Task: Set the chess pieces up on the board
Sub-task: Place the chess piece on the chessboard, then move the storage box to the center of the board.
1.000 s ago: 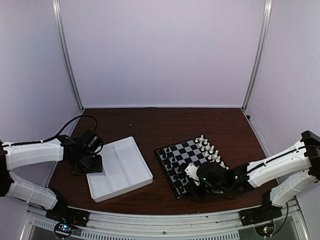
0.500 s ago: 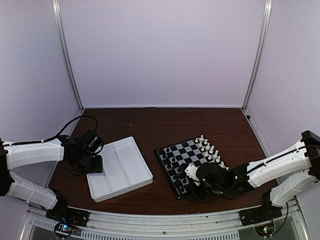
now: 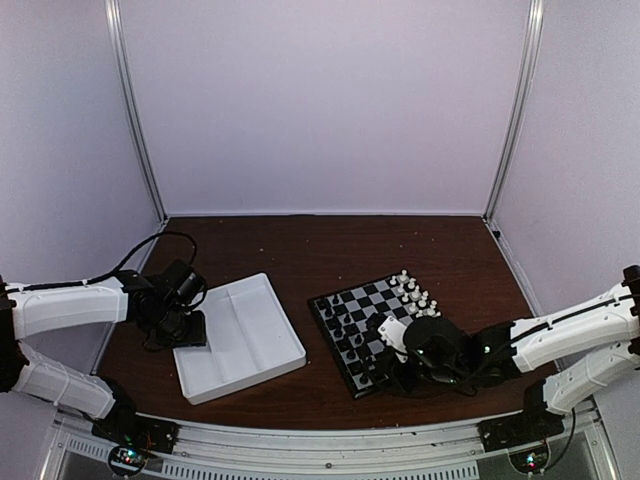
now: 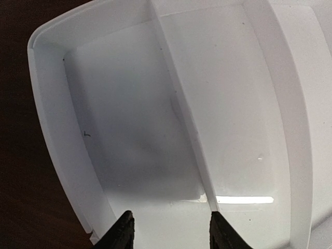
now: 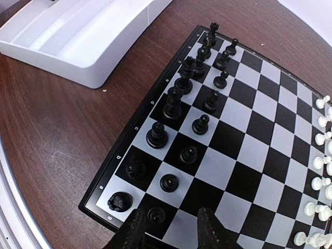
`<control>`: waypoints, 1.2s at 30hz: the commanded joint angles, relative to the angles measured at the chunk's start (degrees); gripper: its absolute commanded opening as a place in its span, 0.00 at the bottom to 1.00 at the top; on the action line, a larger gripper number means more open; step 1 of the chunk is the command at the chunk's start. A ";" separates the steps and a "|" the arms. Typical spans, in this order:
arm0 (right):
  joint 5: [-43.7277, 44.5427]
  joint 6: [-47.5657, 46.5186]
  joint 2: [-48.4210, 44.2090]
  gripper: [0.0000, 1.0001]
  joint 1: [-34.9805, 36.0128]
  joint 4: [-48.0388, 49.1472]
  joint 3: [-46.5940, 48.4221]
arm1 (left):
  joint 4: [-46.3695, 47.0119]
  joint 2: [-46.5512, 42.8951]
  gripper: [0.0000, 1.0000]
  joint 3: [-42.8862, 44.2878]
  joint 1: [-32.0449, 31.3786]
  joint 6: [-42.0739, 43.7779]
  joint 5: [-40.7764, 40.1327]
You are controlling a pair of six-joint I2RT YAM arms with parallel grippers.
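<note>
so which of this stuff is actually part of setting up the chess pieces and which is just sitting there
Part of the job:
- tiny black plastic chess pieces
- small black-and-grey checkered chessboard
- tiny white pieces, lined up along the opposite edge of the board

Just lying about:
- white partitioned plastic tray, off to the board's left

**Entry 1: right gripper.** The jaws were closed a second ago and now stand parted. The fingers are spread. A black pawn stands on the board in the gap between them, nearer the finger on the left of the wrist view. Whether it touches that finger cannot be told.

**Entry 2: right arm.** The wrist has drawn back a little from the board's near corner, toward its own base. The forearm lies lower. The elbow is now mostly past the frame edge.
</note>
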 commanded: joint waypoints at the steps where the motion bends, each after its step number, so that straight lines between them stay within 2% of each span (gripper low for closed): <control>1: 5.29 0.27 -4.47 0.38 0.27 -2.69 1.61 | 3.01 0.11 0.44 -0.72 0.44 0.67 0.81; 5: 7.14 -0.43 -8.02 0.39 0.25 -1.60 0.24 | 4.72 1.95 0.41 -0.52 0.44 0.73 1.24; 11: 9.56 -0.34 -9.87 0.41 0.18 -1.74 -0.31 | 6.74 6.50 0.41 1.21 0.44 1.17 2.09; 13: 10.39 -0.49 -10.05 0.42 0.10 -2.27 -0.05 | 7.71 7.63 0.43 2.03 0.44 1.14 3.26; 16: 14.13 -0.03 -10.74 0.42 0.03 -3.95 0.33 | 11.05 7.49 0.52 1.87 0.44 0.91 5.62; 21: 18.83 -0.38 -15.25 0.52 -3.01 -7.99 1.11 | 11.54 7.30 0.53 2.81 0.44 -0.34 4.13; 23: 18.74 -1.49 -17.04 0.56 -6.03 -9.93 1.91 | 12.51 5.88 0.54 2.24 0.44 -0.35 4.00; 27: 17.03 -3.75 -17.93 0.58 -14.51 -14.54 5.33 | 17.12 0.72 0.57 -0.23 0.44 0.41 4.77; 30: 15.27 -5.24 -19.18 0.59 -21.92 -14.61 6.59 | 16.78 -2.38 0.62 -0.36 0.44 3.02 4.14; 33: 14.30 -1.59 -19.36 0.62 -31.47 -15.55 8.06 | 14.99 -6.06 0.71 0.97 0.44 6.80 2.73; 36: 9.68 1.50 -18.31 0.64 -41.84 -18.26 11.01 | 11.90 -8.79 0.80 4.54 1.19 9.83 1.96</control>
